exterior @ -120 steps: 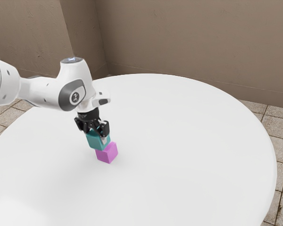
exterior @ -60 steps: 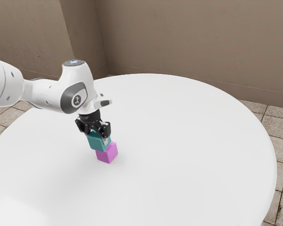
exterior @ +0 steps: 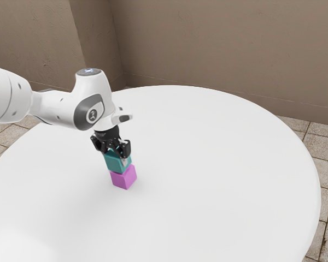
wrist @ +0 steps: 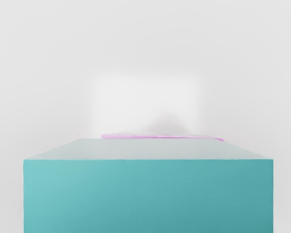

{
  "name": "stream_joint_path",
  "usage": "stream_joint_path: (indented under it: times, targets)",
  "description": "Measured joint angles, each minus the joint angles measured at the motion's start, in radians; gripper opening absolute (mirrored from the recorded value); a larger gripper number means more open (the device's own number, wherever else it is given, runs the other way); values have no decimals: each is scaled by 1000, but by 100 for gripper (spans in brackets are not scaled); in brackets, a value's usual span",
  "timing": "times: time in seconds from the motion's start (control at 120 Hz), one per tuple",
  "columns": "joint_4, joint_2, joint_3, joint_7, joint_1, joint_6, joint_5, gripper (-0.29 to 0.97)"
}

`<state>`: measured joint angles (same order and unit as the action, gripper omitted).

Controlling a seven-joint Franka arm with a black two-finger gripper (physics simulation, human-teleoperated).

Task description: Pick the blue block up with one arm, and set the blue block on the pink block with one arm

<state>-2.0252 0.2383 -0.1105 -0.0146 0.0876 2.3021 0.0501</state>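
Note:
The blue block, teal in colour, is held between the black fingers of my gripper, which is shut on it. It hangs right over the pink block on the white round table, its underside at or just above the pink block's top; I cannot tell whether they touch. In the wrist view the blue block sits large just under my hand, and a thin strip of the pink block peeks out beyond its far edge.
The white arm reaches in from the exterior view's left. The table's curved edge runs along the exterior view's right, with tiled floor and brown walls beyond.
My gripper has carried the blue block a little toward the exterior view's right, from offset beside the pink block to straight above it.

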Motion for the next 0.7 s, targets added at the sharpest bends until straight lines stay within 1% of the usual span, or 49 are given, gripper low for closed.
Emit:
stream_joint_path:
  times: [0.517,0.7]
  targets:
    - [0,0,14,-22,0,-1,1,37]
    - [0,-1,14,-34,0,-4,3,54]
